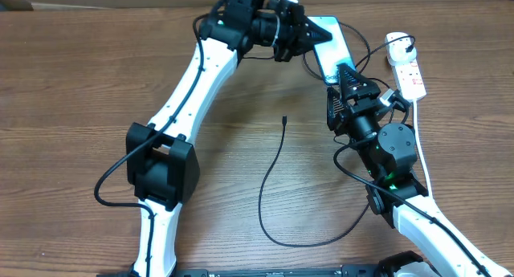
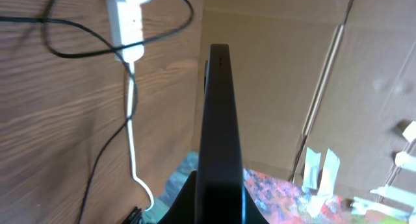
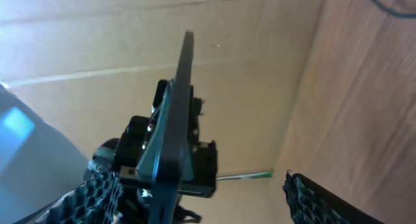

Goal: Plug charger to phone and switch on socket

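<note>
phone (image 1: 333, 46): slim, rigid, light, likely slick glass; best taken by long black edges. At far desk edge, right of centre, clamped in left pincer (image 1: 312, 34). Right pincer (image 1: 347, 76) wide, pads (image 3: 97, 193) astride phone, apart. Charger tip (image 1: 284, 120) limp, loose mid-desk, seen in overhead only; wrist views show phone edge-on.

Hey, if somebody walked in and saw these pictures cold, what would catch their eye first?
First, the bright blue phone at the far side of the table, gripped by the left pincer with the right pincer open around its near end. Then the charger, a thin black cable lying loose mid-table, its tip plugged into nothing.
</note>
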`<action>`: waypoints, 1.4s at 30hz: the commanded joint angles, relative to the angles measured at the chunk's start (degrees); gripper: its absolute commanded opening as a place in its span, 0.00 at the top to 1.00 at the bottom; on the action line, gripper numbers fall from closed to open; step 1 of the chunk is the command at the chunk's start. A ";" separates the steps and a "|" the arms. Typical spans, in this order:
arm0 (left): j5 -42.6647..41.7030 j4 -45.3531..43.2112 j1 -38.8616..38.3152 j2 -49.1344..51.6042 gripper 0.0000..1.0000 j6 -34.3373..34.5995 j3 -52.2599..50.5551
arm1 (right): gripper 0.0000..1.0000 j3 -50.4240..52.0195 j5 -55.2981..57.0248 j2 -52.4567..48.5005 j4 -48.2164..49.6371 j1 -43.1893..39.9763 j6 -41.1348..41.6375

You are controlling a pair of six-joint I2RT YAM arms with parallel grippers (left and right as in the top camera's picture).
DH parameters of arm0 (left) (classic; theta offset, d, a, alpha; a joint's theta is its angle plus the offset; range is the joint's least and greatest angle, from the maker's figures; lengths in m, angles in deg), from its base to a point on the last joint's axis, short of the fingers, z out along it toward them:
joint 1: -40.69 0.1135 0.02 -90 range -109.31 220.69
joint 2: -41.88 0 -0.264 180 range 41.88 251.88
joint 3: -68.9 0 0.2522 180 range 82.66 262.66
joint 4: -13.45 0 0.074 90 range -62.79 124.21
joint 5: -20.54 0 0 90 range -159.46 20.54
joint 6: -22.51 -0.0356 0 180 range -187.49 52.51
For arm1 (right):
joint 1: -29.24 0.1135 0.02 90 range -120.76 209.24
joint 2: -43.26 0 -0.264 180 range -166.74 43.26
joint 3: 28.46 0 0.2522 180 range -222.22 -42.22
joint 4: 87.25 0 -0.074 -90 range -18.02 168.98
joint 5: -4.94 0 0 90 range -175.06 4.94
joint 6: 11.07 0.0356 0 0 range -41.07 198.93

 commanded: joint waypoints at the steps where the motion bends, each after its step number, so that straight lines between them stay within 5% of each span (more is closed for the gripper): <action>1: -0.57 2.86 3.74 -1.51 0.96 -4.92 1.01 | 0.15 -0.63 -1.51 0.63 -1.92 0.11 -7.80; 8: -1.05 15.76 8.52 -1.51 0.96 -17.11 1.01 | 0.09 -0.63 -2.32 0.63 -16.59 0.11 -21.73; 13: -14.88 16.04 10.51 -1.51 0.96 -24.44 1.01 | 0.04 -0.63 -3.61 0.63 -25.35 0.11 -31.06; 18: -26.86 18.75 12.20 -1.51 0.96 -24.81 1.01 | 0.03 -0.63 -3.19 0.63 -31.93 0.11 -39.43; 24: -28.61 25.07 14.23 -1.51 0.96 -26.32 1.01 | 0.04 -0.63 -4.11 1.14 -32.85 0.13 -45.46; 28: -32.04 27.06 16.26 -1.51 0.96 -33.53 1.01 | 0.13 -1.07 -5.57 1.92 -34.67 0.13 -50.84; 33: -30.56 34.56 18.27 -1.51 0.96 -39.23 1.01 | 0.13 -6.21 -5.79 1.92 -43.43 0.13 -54.95; 42: -15.28 48.19 18.75 -1.51 0.96 -51.49 1.01 | 0.03 -25.86 -6.05 -0.57 -69.44 0.13 -61.40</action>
